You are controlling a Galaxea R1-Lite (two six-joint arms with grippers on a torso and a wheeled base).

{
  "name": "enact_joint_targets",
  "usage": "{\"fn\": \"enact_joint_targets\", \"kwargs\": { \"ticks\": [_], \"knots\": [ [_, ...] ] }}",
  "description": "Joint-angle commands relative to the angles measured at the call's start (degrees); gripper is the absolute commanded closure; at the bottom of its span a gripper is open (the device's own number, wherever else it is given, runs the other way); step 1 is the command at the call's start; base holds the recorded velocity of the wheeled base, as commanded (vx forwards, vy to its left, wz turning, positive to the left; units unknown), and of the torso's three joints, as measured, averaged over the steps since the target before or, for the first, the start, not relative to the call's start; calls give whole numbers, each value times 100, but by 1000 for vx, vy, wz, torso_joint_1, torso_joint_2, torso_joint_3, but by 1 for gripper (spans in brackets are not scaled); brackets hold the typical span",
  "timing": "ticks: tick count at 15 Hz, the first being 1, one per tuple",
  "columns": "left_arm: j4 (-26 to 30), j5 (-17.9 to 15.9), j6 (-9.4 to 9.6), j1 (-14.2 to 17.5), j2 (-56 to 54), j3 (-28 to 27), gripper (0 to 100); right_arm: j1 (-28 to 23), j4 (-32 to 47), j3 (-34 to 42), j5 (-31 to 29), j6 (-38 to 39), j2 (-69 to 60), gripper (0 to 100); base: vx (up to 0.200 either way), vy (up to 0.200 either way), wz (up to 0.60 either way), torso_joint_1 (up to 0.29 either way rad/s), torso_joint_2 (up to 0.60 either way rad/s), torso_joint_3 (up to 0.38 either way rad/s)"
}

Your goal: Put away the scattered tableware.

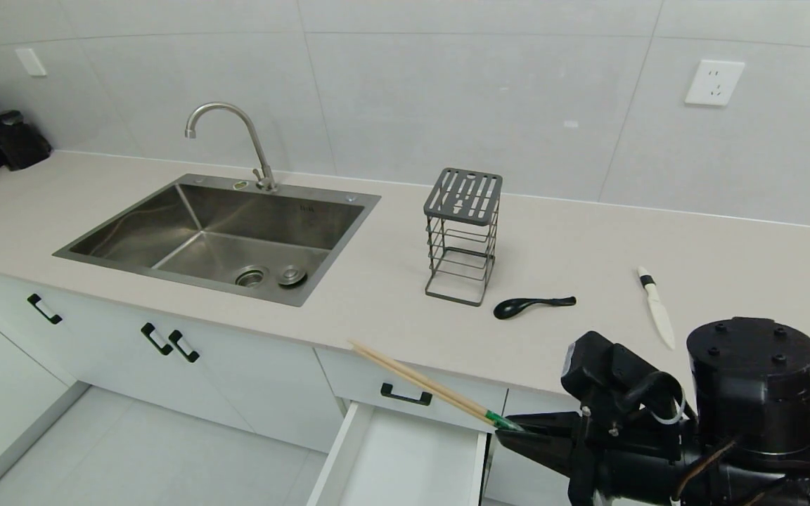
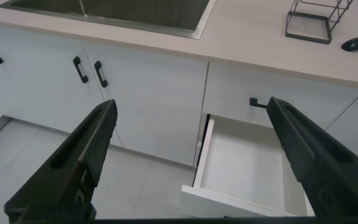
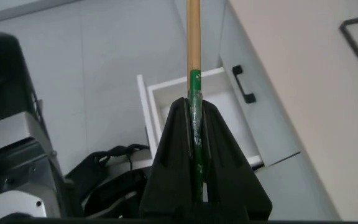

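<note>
Chopsticks (image 1: 419, 383) are being gripped by the right gripper (image 1: 510, 429) above the open drawer (image 1: 405, 457).
On the pale counter (image 1: 377, 281), before a tiled wall (image 1: 447, 84), a spoon (image 1: 531, 305) is lying just beside a wire rack (image 1: 463, 235), with a knife (image 1: 657, 307) farther right and a sink (image 1: 264, 218) to the left. In the left wrist view the left gripper (image 2: 191, 107) is being shown wide open, facing the drawer. In the right wrist view the sticks' green ends are being pinched between closed fingers (image 3: 173, 143).

Two chopsticks (image 1: 426, 381), making one pair. One black spoon (image 1: 533, 306), one white knife (image 1: 657, 308) and one wire rack (image 1: 463, 235) on the bench (image 1: 588, 239). One sink (image 1: 264, 219) with one faucet (image 1: 236, 130), far left. One open drawer (image 1: 405, 457), near. Four black cabinet handles (image 1: 405, 396).
</note>
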Motion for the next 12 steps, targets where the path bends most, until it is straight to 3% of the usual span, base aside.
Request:
{"fn": "enact_joint_targets", "kwargs": {
  "ticks": [1,4,9,12],
  "knots": [
    [0,4,-2,5,7,1,0,-298,57,190,-43,36,16,100,0,0,0,0,0,0],
    [0,4,-2,5,7,1,0,-175,110,374,-429,264,-301,100,0,0,0,0,0,0],
    [0,4,-2,-4,7,1,0,273,127,401,-421,326,-345,100,0,0,0,0,0,0],
    [0,4,-2,5,7,1,0,300,233,137,-421,-694,-151,100,0,0,0,0,0,0]
  ]
}}
